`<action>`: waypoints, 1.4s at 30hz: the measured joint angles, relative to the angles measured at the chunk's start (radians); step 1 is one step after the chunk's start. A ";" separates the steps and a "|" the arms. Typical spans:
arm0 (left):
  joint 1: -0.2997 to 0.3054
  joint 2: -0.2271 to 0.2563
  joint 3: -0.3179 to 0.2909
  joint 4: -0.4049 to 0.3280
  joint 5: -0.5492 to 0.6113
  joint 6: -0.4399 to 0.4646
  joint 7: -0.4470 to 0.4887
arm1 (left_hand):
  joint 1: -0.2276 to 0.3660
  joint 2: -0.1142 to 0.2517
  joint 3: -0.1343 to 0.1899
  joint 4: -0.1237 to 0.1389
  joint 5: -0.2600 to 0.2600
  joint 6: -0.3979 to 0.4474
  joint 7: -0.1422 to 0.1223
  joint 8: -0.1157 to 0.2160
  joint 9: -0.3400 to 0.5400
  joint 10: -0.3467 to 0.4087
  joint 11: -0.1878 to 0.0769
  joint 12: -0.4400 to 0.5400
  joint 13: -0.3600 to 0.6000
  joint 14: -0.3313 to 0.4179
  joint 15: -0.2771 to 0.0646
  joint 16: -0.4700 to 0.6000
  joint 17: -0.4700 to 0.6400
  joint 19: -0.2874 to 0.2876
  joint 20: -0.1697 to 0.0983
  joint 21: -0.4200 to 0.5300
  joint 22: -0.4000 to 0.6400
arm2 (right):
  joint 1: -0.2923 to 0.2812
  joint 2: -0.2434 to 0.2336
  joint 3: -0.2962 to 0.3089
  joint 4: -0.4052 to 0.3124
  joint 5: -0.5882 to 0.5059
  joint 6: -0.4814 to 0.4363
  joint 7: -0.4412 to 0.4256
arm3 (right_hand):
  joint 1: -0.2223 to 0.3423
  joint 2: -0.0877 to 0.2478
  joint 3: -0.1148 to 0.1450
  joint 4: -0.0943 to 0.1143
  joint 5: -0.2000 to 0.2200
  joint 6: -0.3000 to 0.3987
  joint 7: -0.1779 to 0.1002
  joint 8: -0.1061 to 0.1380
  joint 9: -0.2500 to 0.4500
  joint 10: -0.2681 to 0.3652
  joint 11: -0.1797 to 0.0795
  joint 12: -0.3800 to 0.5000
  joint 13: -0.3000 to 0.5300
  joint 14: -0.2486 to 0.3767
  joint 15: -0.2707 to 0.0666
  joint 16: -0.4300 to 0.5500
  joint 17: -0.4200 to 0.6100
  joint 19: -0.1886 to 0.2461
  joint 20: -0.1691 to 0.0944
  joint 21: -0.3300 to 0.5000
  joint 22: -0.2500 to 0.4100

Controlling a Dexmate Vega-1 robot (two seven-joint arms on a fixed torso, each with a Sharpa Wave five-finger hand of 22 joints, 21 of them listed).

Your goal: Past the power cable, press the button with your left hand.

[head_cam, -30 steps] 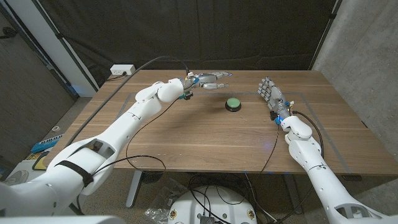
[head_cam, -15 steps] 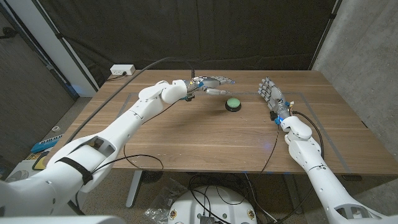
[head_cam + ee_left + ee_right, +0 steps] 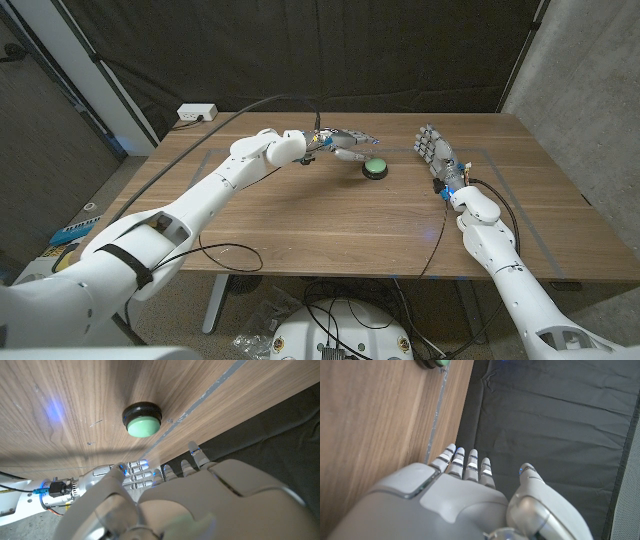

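A green button (image 3: 375, 167) on a black base sits on the wooden table (image 3: 330, 230), right of middle toward the back. My left hand (image 3: 346, 143) hovers just behind and to the left of it, fingers spread and reaching toward it, holding nothing. In the left wrist view the button (image 3: 142, 419) lies ahead of my left hand (image 3: 200, 502). My right hand (image 3: 435, 150) is held level to the right of the button, fingers straight and empty. A dark power cable (image 3: 250, 104) arcs from my left elbow to my left wrist.
A white power strip (image 3: 197, 112) lies at the table's back left corner. A thin black cable (image 3: 225, 255) loops over the front edge under my left arm. Another thin cable (image 3: 440, 225) runs along my right forearm. A dark curtain hangs behind the table.
My left hand has moved rightward and a little nearer, closing on the button. The right hand has stayed put.
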 measured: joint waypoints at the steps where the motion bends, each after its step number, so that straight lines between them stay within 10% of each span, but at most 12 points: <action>1: -0.002 -0.001 0.002 0.003 0.004 0.000 -0.001 | 0.000 0.000 0.000 0.000 0.000 -0.002 -0.002 0.000 0.000 0.001 -0.001 0.000 0.000 0.000 0.000 0.000 0.000 0.000 0.000 0.000 0.000 | 0.001 0.000 0.000 0.002 0.000 0.000 0.000 | 0.000 0.000 0.000 0.000 0.000 0.000 0.000 0.000 0.000 0.000 0.000 0.000 0.000 0.000 0.000 0.000 0.000 0.000 0.000 0.000 0.000; 42: -0.139 -0.071 0.183 0.199 0.109 -0.002 0.002 | -0.040 -0.005 -0.024 0.033 0.000 0.149 -0.013 0.030 -0.008 0.060 -0.026 -0.008 -0.004 -0.010 0.001 0.000 0.003 -0.002 0.021 -0.031 0.002 | 0.045 0.025 0.004 0.090 -0.006 0.026 0.014 | 0.000 0.000 0.010 -0.001 -0.001 0.000 0.000 0.000 0.000 0.007 0.000 -0.006 0.000 0.000 0.000 0.000 0.000 0.000 0.000 -0.006 0.000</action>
